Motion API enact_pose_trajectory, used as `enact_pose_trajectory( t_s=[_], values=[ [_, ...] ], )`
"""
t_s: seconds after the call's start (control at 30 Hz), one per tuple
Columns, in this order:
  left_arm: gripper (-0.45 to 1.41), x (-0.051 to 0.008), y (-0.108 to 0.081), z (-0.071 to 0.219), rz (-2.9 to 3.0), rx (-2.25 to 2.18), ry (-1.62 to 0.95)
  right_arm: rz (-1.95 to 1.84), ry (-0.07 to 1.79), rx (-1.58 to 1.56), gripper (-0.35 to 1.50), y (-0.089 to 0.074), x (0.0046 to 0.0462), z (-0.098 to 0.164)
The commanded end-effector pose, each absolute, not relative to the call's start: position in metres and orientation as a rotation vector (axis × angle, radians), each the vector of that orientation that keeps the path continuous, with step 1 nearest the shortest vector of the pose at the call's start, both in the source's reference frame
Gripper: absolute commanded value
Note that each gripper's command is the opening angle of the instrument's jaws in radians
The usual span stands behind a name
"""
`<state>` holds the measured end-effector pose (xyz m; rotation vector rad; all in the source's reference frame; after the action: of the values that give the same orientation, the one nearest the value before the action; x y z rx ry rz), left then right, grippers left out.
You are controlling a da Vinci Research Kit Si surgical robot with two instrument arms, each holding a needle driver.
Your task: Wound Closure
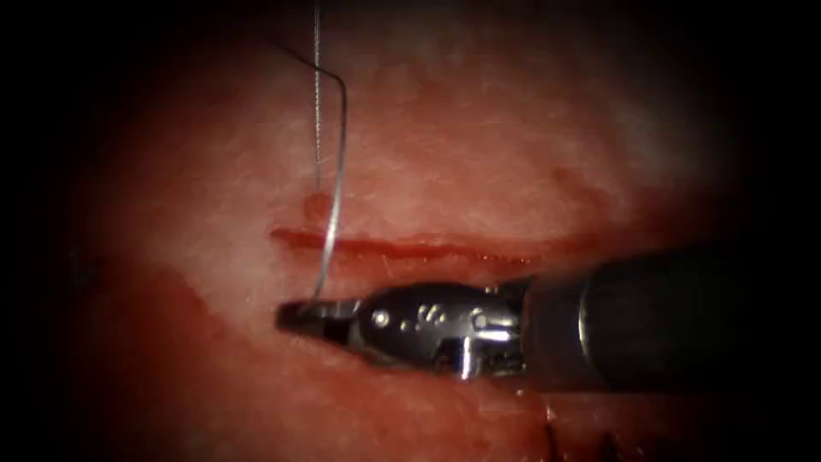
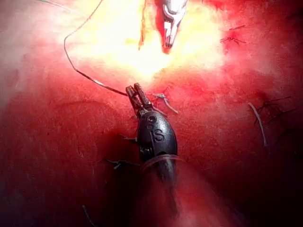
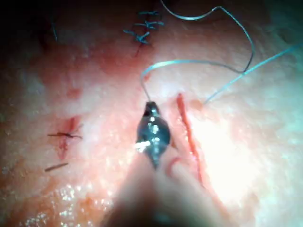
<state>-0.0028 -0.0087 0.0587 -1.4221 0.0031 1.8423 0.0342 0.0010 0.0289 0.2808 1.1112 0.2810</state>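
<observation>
As seen through the endoscope, the right arm's steel needle driver lies across the pale pink pork-belly tissue, just on the near side of the long red horizontal cut. Its jaws are closed, pinching the lower end of a fine silvery thread. From that grip the strand rises over the cut near its left end, bends sharply and runs off up and to the left as a darker line. I cannot tell whether any part of that strand is the needle. A second stretch of thread hangs straight down and meets the tissue at a small red spot just beyond the cut's left end. Red fluid stains the tissue to the left of the tool.

From the right wrist, the same tool has the pale thread at its tip, beside the cut.

From the left wrist, the left arm's dark tool rests over red tissue, a dark thread reaching its tip. Whether it grips that thread I cannot tell. Short cut ends of thread lie scattered nearby.
</observation>
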Motion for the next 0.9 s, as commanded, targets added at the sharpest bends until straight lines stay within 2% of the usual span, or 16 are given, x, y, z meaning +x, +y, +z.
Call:
enact_pose_trajectory(
  t_s=[0.03,0.43,0.47,0.53,0.57,0.63,0.9],
  values=[
    [-0.45,-0.0032,-0.01,0.059,1.841,-1.419,-0.003,0.279,1.117,0.301,-0.35,-0.001,0.0347,0.027],
    [-0.45,-0.0035,-0.01,0.059,1.836,-1.423,-0.011,0.235,1.145,0.368,-0.35,-0.005,0.0356,0.015],
    [-0.45,-0.0035,-0.01,0.059,1.836,-1.423,-0.01,0.234,1.14,0.361,-0.18,-0.005,0.0357,0.015],
    [-0.45,-0.0036,-0.01,0.059,1.836,-1.425,-0.012,0.23,1.135,0.309,0.49,-0.004,0.0357,0.015],
    [-0.45,-0.0036,-0.01,0.059,1.836,-1.424,-0.012,0.238,1.131,0.29,0.71,-0.004,0.0356,0.015],
    [-0.45,-0.0035,-0.01,0.059,1.836,-1.424,-0.012,0.247,1.129,0.272,0.96,-0.003,0.0352,0.016],
    [-0.45,-0.0034,-0.01,0.059,1.836,-1.425,-0.013,0.271,1.109,0.225,1.04,0.0,0.0332,0.024]
  ],
)
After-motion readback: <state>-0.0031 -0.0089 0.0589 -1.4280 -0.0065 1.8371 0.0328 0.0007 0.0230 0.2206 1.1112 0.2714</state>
